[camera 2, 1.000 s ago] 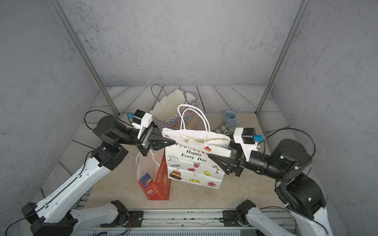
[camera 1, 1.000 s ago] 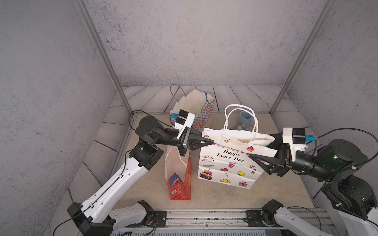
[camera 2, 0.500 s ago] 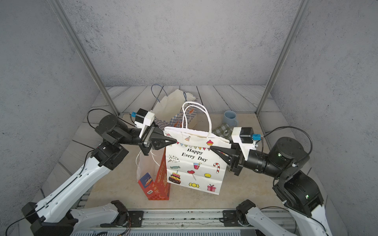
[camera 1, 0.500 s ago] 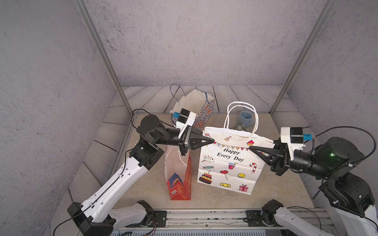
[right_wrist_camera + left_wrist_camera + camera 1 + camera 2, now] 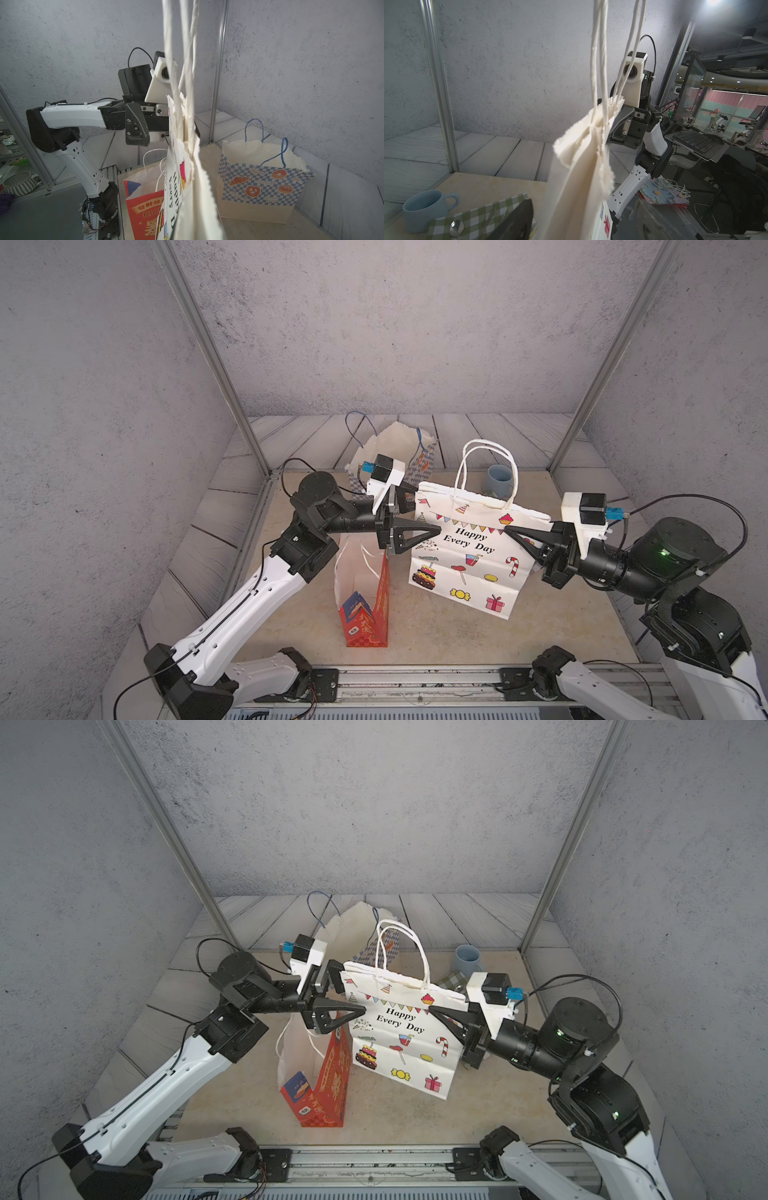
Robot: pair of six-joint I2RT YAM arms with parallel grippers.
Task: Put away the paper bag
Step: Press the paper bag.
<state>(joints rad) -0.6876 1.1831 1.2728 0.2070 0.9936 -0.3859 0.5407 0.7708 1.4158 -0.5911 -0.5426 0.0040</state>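
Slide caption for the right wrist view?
White gift bag edge-on up close; red bag and blue-checked bakery bag stand behind.

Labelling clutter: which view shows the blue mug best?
Left wrist view: the blue mug is close, rim and handle clear, beside the checked cloth. In both top views it is small and far back, behind the white bag. The right wrist view does not show it.

I read paper bag (image 5: pixel 469 572): wht, multicolour party icons, blk script, wht handles. Red bag (image 5: pixel 368 614), left-arm side of it: red-orange, blue panel, wht inside. Check bag (image 5: pixel 261 187) behind it: blue-wht check, bakery print, blue handles. Mug (image 5: pixel 496 481) behind: lt blue. Cloth (image 5: pixel 477 216): green-wht gingham.
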